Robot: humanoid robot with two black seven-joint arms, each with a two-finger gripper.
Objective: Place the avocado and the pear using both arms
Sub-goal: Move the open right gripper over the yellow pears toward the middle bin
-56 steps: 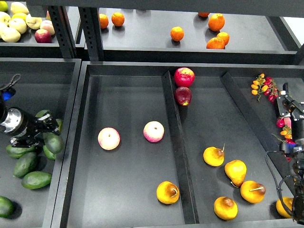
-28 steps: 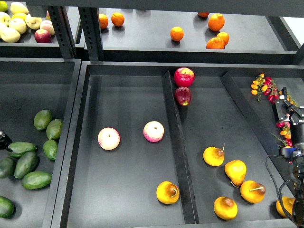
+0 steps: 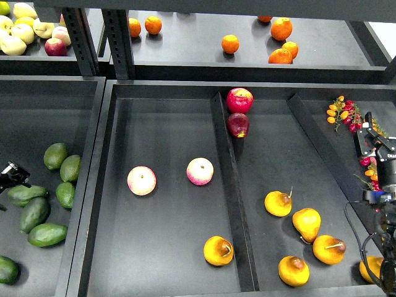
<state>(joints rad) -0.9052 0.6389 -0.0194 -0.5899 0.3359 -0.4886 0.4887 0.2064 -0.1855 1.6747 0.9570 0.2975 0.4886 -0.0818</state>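
Observation:
Several dark green avocados (image 3: pixel 47 234) lie in the left bin. My left gripper (image 3: pixel 12 172) shows only as a small dark tip at the left edge, just above one avocado (image 3: pixel 27 194); its fingers cannot be told apart. Several yellow-orange pears (image 3: pixel 307 224) lie in the middle-right compartment. One pear (image 3: pixel 218 250) lies alone at the front of the wide middle compartment, and another pear (image 3: pixel 370 268) sits at the far right behind my right arm. My right gripper (image 3: pixel 369 137) is raised over the right compartment, away from the pears; I see nothing in it.
Two pink-yellow apples (image 3: pixel 142 180) lie in the middle compartment, and two red apples (image 3: pixel 239 99) by the divider (image 3: pixel 230 198). Small red and orange fruits (image 3: pixel 342 113) lie beside my right gripper. Oranges (image 3: pixel 281 28) and pale apples (image 3: pixel 13 44) sit on the back shelf.
My left arm has pulled back from the avocado heap to the left edge, then crept slightly back in. My right gripper has barely shifted.

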